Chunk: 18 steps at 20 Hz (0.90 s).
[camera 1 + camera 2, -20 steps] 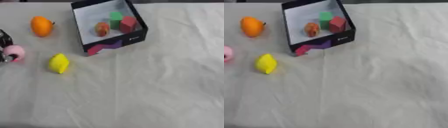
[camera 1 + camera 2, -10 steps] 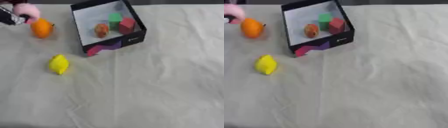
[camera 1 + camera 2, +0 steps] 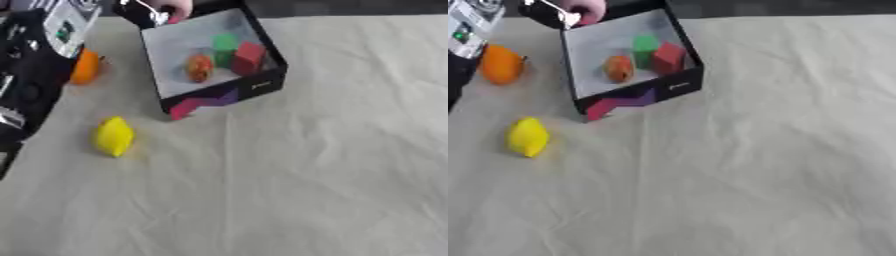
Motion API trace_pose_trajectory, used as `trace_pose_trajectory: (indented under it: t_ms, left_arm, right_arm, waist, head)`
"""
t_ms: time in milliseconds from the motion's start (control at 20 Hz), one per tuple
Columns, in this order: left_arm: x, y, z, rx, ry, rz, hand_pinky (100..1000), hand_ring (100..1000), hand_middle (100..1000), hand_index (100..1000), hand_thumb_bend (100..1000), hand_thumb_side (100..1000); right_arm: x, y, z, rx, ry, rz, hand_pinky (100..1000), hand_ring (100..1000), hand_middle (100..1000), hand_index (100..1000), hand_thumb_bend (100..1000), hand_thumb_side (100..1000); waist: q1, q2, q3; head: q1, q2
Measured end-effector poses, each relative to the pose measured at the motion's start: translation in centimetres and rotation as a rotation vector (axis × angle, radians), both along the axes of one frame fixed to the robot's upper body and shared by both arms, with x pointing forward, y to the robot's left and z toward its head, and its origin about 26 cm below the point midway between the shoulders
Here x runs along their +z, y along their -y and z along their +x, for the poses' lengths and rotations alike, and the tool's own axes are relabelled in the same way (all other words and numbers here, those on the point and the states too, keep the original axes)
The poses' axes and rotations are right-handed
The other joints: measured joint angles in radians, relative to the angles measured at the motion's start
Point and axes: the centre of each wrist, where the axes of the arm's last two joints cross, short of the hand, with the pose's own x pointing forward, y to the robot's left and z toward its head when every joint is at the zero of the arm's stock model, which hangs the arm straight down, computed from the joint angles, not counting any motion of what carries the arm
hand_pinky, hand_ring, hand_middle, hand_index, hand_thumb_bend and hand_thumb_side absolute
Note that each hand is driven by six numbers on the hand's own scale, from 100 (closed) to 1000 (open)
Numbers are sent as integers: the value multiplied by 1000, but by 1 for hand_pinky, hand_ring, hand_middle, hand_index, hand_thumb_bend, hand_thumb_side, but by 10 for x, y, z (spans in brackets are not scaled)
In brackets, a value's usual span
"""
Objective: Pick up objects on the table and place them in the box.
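Left hand (image 3: 553,11) hangs over the box's (image 3: 684,82) far-left corner, fingers curled round a pink object (image 3: 586,7). To release well, carry it a little right and nearer — inside the walls, clear of the green block (image 3: 646,45) — before the fingers part.

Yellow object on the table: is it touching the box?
Apart. The right eye view shows the yellow object lying on the cloth left of and nearer than the box, with a plain strip of bare cloth between them.
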Motion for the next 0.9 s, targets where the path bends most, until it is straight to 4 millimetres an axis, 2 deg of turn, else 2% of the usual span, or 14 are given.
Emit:
trace_pose_trajectory:
  t_ms: [150, 250, 350, 450, 500, 550, 650, 800, 900]
  left_arm:
    - [-17, 7, 9, 1, -24, 17, 736, 618, 583, 626, 247, 143]
    - [-25, 10, 12, 2, -35, 27, 754, 645, 622, 675, 263, 148]
    - [-31, 12, 14, -2, -48, 34, 801, 727, 724, 794, 315, 160]
    - [-34, 14, 15, -11, -62, 43, 844, 775, 779, 854, 332, 176]
    - [-35, 14, 15, -17, -69, 46, 851, 783, 789, 865, 338, 225]
    - [-35, 14, 15, -22, -74, 48, 860, 791, 802, 879, 332, 312]
    - [-35, 13, 15, -30, -82, 44, 866, 795, 811, 885, 327, 367]
    - [-32, 12, 14, -43, -87, 20, 865, 784, 794, 873, 260, 327]
    - [-27, 6, 13, -47, -83, -6, 861, 775, 775, 855, 218, 221]
  right_arm:
    - [0, -1, 1, 6, 1, -2, 825, 783, 657, 903, 100, 669]
    - [0, -1, 1, 8, 3, -3, 825, 783, 657, 903, 100, 669]
    - [0, -1, 1, 8, 3, -3, 824, 782, 656, 903, 100, 671]
    - [0, -1, 1, 8, 3, -3, 824, 782, 656, 903, 100, 671]
    - [0, -1, 1, 8, 2, -3, 824, 782, 656, 903, 100, 671]
    - [0, -1, 1, 9, 2, -3, 824, 782, 656, 903, 100, 671]
    - [0, -1, 1, 8, 0, -3, 824, 782, 656, 903, 100, 672]
    - [-1, -1, 0, 8, -2, -4, 824, 782, 656, 903, 100, 672]
    - [-1, 0, 0, 8, -3, -6, 824, 782, 656, 903, 100, 673]
  waist:
    - [0, 0, -4]
    - [0, 1, -4]
    - [0, 1, -4]
    - [0, 1, -3]
    - [0, 1, -3]
    - [0, 1, -2]
    - [0, 1, 0]
    - [0, 1, 2]
    - [0, 1, 6]
  head:
    - [4, 0]
    - [5, 0]
    - [5, 0]
    - [5, 0]
    - [3, 0]
    - [2, 0]
    - [0, 0]
    - [-3, 0]
    - [-7, 1]
